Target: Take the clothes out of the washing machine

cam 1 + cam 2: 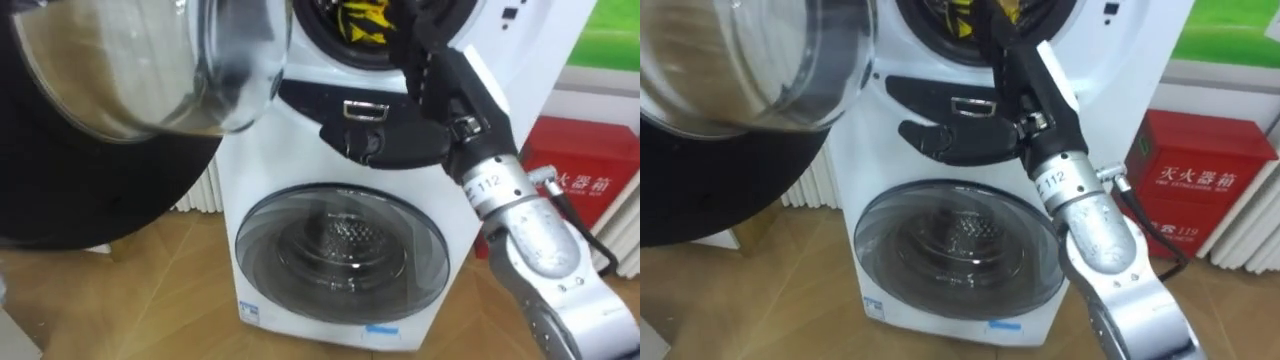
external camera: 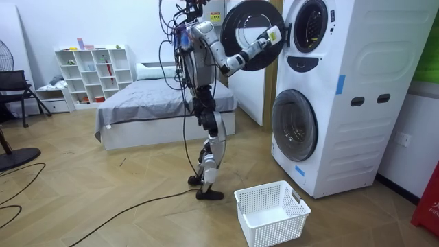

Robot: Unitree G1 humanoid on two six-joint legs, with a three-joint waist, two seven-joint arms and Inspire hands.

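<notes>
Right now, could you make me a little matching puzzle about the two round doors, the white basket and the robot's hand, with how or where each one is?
Things:
1. upper door
2. lower door
3. white basket
4. right hand

States:
A. standing empty
B. in front of the upper drum
C. swung open
D. shut

Pairs: 1-C; 2-D; 3-A; 4-B.
</notes>
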